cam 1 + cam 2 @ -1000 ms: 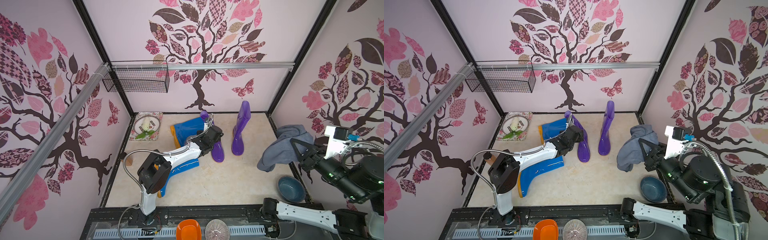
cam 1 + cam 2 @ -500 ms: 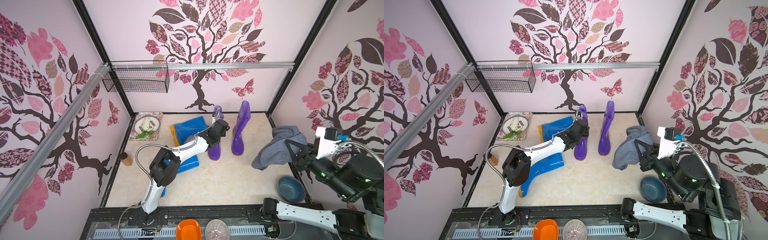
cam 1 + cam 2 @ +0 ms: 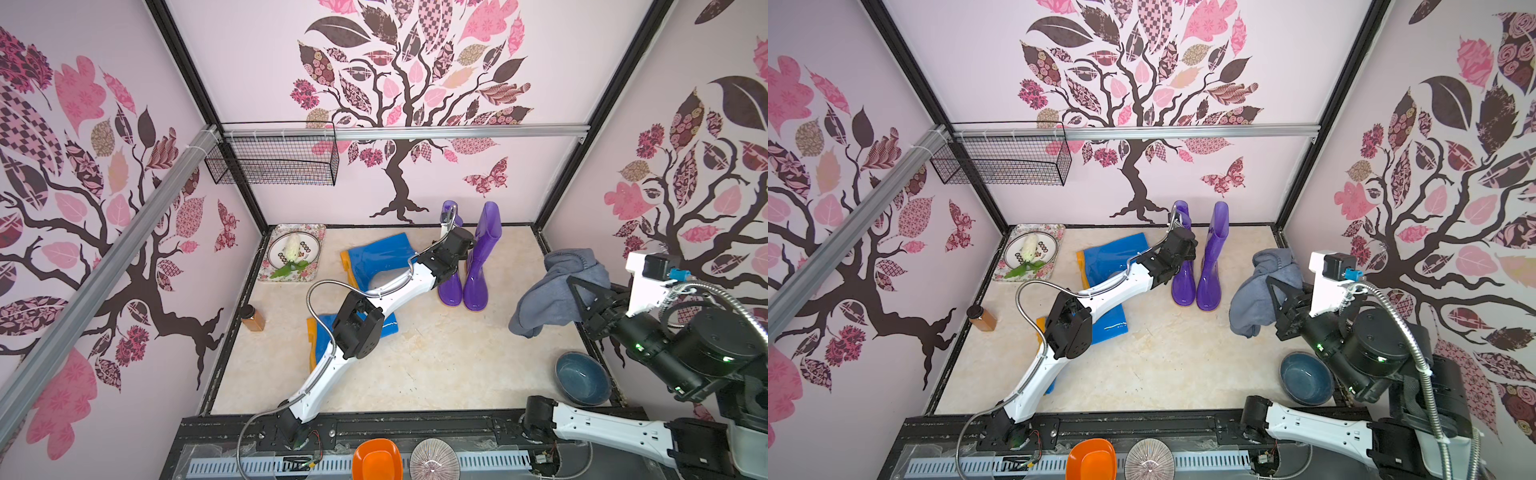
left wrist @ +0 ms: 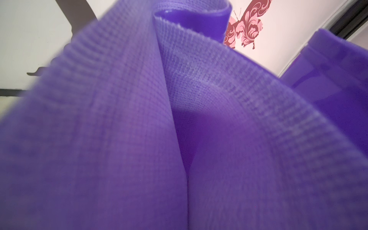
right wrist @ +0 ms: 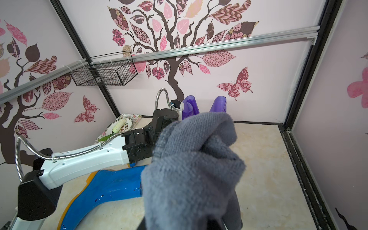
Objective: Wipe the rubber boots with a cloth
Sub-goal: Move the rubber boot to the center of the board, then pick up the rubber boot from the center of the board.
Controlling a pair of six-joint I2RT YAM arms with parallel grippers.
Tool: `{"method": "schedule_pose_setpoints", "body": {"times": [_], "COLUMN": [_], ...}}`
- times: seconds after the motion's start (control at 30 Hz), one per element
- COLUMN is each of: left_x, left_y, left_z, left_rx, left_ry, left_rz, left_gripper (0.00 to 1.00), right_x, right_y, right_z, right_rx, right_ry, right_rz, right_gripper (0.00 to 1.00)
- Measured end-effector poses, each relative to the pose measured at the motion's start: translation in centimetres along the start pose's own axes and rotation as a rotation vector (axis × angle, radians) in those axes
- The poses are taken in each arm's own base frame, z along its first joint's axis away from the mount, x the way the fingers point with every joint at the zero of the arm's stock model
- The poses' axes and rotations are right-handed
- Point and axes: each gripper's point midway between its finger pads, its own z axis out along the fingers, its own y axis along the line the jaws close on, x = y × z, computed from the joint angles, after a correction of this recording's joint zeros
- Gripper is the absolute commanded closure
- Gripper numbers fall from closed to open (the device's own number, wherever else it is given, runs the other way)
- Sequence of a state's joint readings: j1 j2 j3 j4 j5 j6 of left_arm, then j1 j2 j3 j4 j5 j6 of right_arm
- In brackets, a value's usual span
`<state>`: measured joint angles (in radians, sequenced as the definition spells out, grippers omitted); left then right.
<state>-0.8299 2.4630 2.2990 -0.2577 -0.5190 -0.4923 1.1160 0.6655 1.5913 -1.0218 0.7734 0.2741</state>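
Purple boot lining [image 4: 123,129], left wrist only

Floor [image 3: 436,365] bears blue boots [image 3: 380,255], purple boots [image 3: 484,249], tray [image 3: 277,231], jar [image 3: 253,318], bowl [image 3: 582,380].

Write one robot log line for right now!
left gripper: pinching top of purple boot | right gripper: holding grey cloth, clear of boots | blue boots: lying down

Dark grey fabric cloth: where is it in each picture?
In a top view: dark grey fabric cloth, right of centre.
In a top view: also right of centre.
Left wrist: not in it.
Right wrist: close up, filling the middle.
Shared landmark: pink butterfly wall sticker.
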Motion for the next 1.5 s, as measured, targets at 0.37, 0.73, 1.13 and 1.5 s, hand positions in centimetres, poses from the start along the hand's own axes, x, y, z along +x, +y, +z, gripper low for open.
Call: {"method": "schedule_pose_setpoints", "body": {"times": [0.37,0.73,1.13,1.5], "left_x": [-0.8,-6.8,4.4,14.0], "left_y": [0.7,7.5,29.2,35.9], "left_z": [-0.1,-16.1,-34.5,-38.9], "left_rx": [-0.001,-0.006,-0.427,-0.652], "left_ry": [-0.021,-0.001,0.269,0.454], "left_rz": [-0.006,-0.015,-0.188,-0.330], "left_gripper": [0.09,0.02,0.02,0.05], "right_x": [0.7,2.4,6.3,9.9], "right_y": [-0.1,2.0,6.3,9.5], "right_z": [0.2,1.4,3.2,5.1], "right_rx": [0.009,-0.048,-0.183,-0.253], "right_ry": [0.006,0.078,0.232,0.354], "right_rz": [-0.018,-0.045,-0.074,-0.117], "right_gripper": [1.00,1.00,1.00,1.00]}}
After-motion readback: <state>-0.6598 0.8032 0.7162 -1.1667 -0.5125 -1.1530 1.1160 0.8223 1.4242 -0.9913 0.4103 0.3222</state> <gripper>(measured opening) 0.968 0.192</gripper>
